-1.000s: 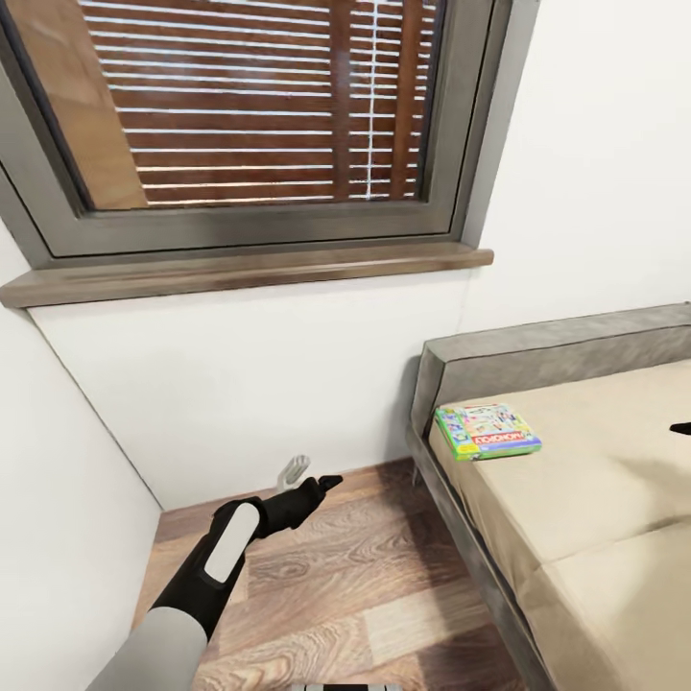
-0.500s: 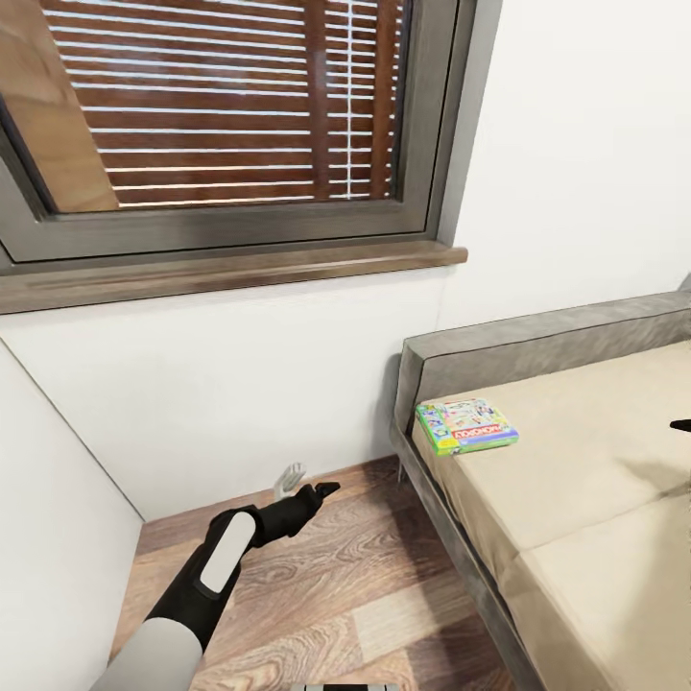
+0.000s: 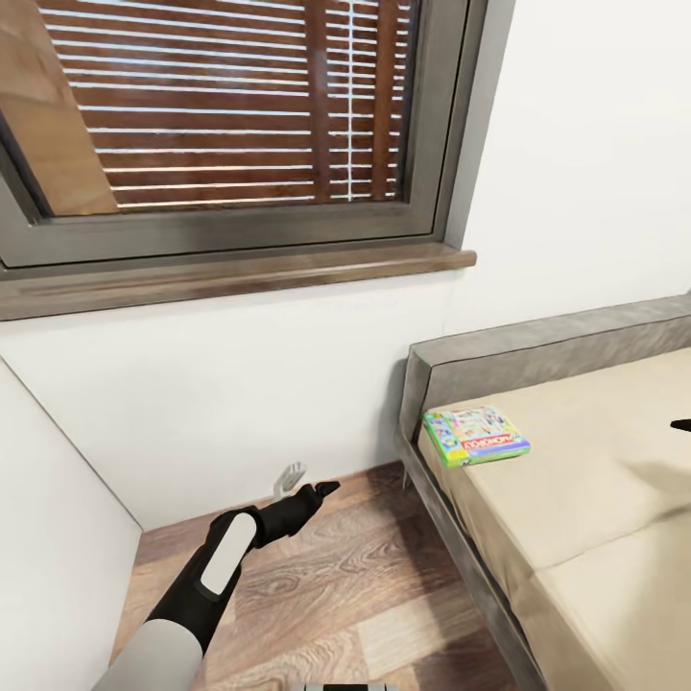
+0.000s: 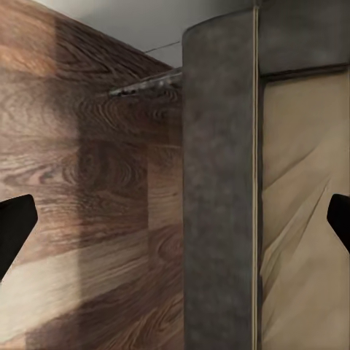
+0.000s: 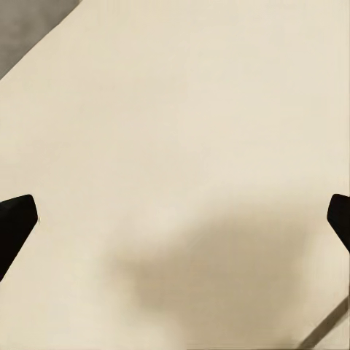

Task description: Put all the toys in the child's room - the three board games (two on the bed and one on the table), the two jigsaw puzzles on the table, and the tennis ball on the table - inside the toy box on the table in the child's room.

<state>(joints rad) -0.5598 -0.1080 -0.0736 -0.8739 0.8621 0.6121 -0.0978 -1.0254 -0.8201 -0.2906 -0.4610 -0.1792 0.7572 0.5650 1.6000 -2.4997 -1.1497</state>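
There, Monopoly box (image 3: 476,436) on bed (image 3: 595,451)

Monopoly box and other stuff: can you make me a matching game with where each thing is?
Things:
1. Monopoly box
2. left gripper
3. window sill
4. bed frame

Places:
A. above the wood floor
B. under the window blinds
C. on the beige mattress
D. around the mattress edge

Pairs: 1-C, 2-A, 3-B, 4-D

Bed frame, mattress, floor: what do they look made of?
Bed frame: grey fabric upholstery, going by its matte, slightly mottled surface with a piped edge. Mattress: beige cloth, matte, with soft creases. Floor: wood planks or wood-look laminate, showing brown grain, plank seams and a low sheen.
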